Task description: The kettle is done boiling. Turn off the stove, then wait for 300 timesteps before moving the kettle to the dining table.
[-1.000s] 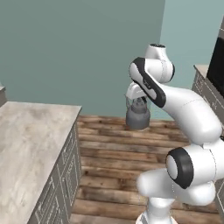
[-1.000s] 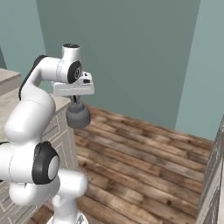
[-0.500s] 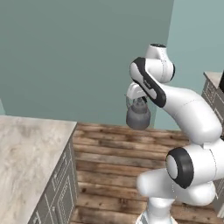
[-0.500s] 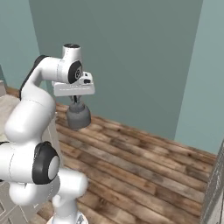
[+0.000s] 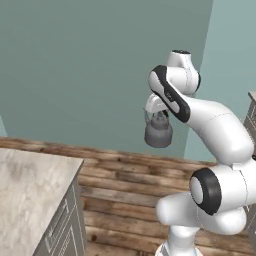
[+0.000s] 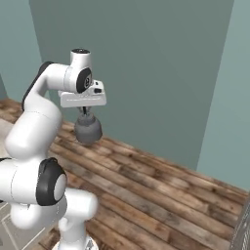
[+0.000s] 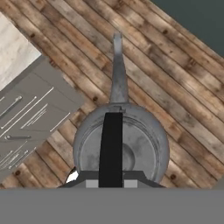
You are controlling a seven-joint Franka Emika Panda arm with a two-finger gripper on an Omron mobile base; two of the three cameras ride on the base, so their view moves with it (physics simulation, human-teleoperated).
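Observation:
The kettle (image 5: 158,132) is a small dark grey metal pot hanging in the air over the wooden floor. My gripper (image 5: 159,113) is shut on its arched handle from above. From the right base camera the kettle (image 6: 88,130) hangs under the hand, with the gripper (image 6: 86,111) just above its lid. Looking down in the hand view, the kettle (image 7: 131,144) has a dark handle across its lid and a spout pointing up the picture. The stove and the dining table are out of view.
A beige marble-topped counter (image 5: 30,185) with grey drawer fronts stands at the lower left, and its drawers (image 7: 30,113) lie left of the kettle. Wooden plank floor (image 6: 161,190) spreads ahead. Teal walls (image 5: 100,65) close the space, with a corner (image 6: 222,88) on the right.
The whole picture has shifted, so the camera has moved with the base: the counter slides left and the wall corner slides right. The kettle stays gripped in the same pose.

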